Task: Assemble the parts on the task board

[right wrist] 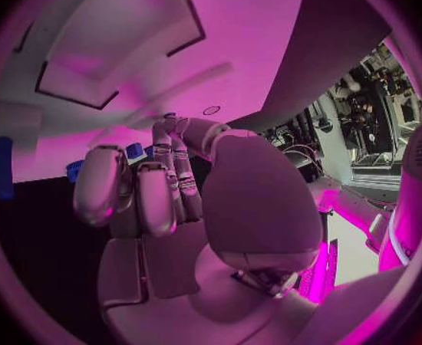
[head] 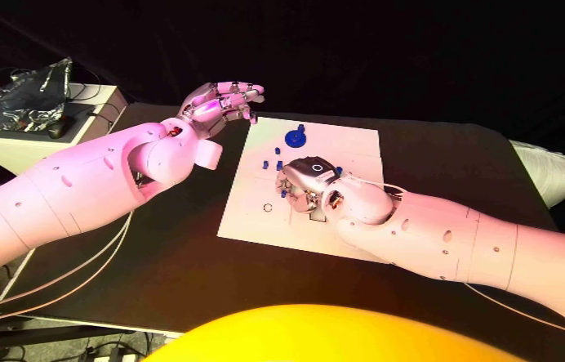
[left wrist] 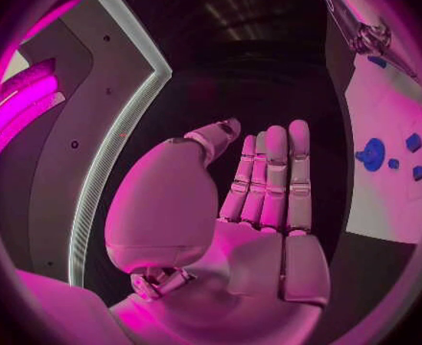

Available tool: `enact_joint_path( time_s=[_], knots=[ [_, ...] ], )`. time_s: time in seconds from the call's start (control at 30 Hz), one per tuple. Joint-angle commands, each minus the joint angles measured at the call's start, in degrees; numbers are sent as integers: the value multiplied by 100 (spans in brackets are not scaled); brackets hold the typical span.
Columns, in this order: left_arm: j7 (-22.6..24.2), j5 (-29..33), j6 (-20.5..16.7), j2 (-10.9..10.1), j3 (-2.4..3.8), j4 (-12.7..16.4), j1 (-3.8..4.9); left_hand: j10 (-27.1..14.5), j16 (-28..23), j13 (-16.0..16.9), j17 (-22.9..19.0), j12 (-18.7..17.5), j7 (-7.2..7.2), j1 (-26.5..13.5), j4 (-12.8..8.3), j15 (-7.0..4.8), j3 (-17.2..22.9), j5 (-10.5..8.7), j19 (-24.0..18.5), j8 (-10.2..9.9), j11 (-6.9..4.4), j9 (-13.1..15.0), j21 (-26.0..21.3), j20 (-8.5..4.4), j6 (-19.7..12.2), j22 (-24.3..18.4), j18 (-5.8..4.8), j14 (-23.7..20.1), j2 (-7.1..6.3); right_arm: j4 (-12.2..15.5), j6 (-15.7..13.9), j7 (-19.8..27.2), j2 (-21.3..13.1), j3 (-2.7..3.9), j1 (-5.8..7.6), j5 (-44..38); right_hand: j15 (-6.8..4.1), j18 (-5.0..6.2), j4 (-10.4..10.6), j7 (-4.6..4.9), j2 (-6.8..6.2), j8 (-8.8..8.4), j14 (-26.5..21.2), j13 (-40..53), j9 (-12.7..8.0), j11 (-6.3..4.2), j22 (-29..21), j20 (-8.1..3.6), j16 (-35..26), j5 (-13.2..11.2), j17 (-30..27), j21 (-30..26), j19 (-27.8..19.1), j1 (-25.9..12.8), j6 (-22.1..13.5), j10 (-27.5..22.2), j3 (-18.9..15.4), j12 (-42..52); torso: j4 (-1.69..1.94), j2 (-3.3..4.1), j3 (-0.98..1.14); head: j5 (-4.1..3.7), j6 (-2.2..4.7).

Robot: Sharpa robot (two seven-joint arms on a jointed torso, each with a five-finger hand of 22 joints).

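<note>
1. Right hand [head: 309,184], nearest of all, hovers palm-down over the middle of the board [head: 353,145]; its fingers [right wrist: 139,192] curl inward, and I cannot tell whether they pinch anything.
2. Small blue parts [head: 269,166] lie just beside that hand at its nine o'clock.
3. At twelve o'clock from the hand, a blue disc [head: 295,139] rests on the board's far end.
4. Off the board, at ten o'clock, the left hand [head: 220,105] hovers above the black table [head: 176,280], fingers [left wrist: 273,176] straight and pressed together, holding nothing.
5. Farther out at nine o'clock, a white box [head: 82,113] stands at the table edge.
</note>
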Motion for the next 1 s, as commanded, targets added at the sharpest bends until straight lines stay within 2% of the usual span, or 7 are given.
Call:
enact_joint_path(
  time_s=[0.03, 0.33, 0.53, 0.6, 0.73, 0.83, 1.0],
  knots=[
    [15, 36, 28, 3, 6, 21, 3, -14, -30, -5, 5, -32, -2, 46, -5, 1, -24, 10, 26, 36, 18, 6, -20, -4, -35, -5, 35, -47, -7, -17, 180, 110, 20, -13, -16, -111, -11, -63, -5, 58, 38, 11, 183, -8, 16, -64, 337, -33, -7, -5, -16, -22, 34, -31, -28, 86, 51, -4, -2, -1, -1, -6, 1],
    [0, 36, 35, 3, 6, 11, 3, -14, -30, -5, 5, -32, -2, 46, -5, 1, -24, 10, 26, 36, 18, 6, -20, -4, -35, -5, 35, -47, -7, 12, 61, 269, -19, -24, -21, -89, 54, -64, 0, 117, -72, -54, 174, -73, 36, 6, 343, 23, 15, -46, -59, -59, 7, -214, -188, -149, -96, -16, -8, -11, 5, -27, 1],
    [-24, 32, 15, 0, 6, -3, 3, -22, -33, -11, 5, -36, -3, 54, 0, 2, -29, 8, 36, 45, 19, 5, -35, -3, -39, -17, 35, -48, -9, 52, -322, 263, -88, -26, -21, -80, 159, 10, 40, 145, -279, -316, 128, -196, -40, 119, 164, 119, 11, -234, -184, -494, -112, -375, -604, -847, -302, -6, -5, -10, 8, -31, 1],
    [-28, 31, 8, 0, 6, -8, 3, -24, -35, -13, 5, -37, -4, 69, -5, 1, -26, 8, 41, 48, 18, 5, -40, -4, -40, -22, 36, -49, -6, 80, -464, 241, -118, -27, -21, -79, 200, 72, -2, 80, -330, -466, 60, -200, -95, 181, -12, 160, -87, -243, -397, -884, -211, -308, -838, -1324, -464, -1, -7, -8, 7, -30, 1],
    [-34, 30, -5, -4, 6, -16, 2, -24, -35, -13, 5, -37, -4, 69, -5, 1, -26, 8, 41, 48, 18, 5, -40, -4, -40, -22, 36, -49, -6, 165, -716, 156, -206, -26, -20, -78, 245, 136, -16, 19, -263, -644, 42, -182, -174, 237, -208, 209, -84, -237, -486, -1284, -295, -133, -1083, -1705, -950, 58, -16, -9, 12, -35, 1],
    [-34, 30, -9, -8, 6, -20, 2, -24, -35, -13, 5, -37, -4, 69, -5, 1, -26, 8, 41, 48, 18, 5, -40, -4, -40, -22, 36, -49, -6, 223, -837, 85, -264, -25, -20, -77, 256, 158, -2, 116, -229, -759, 24, -182, -231, 250, -289, 221, -94, -226, -560, -1438, -317, -26, -1241, -1817, -1257, 98, -15, -9, 13, -44, 1],
    [-33, 30, -11, -12, 5, -38, 2, -23, -35, -14, 5, -36, -3, 78, -6, 0, -25, 6, 45, 52, 18, 6, -45, -4, -40, -26, 36, -48, -2, 400, -1075, 4, -424, -16, -17, -16, 258, 152, 95, 100, -110, -816, 9, -170, -266, 249, -303, 227, -86, -208, -637, -1431, -280, 173, -1288, -1876, -1721, 231, -8, -17, 16, -72, 1]
  ],
)
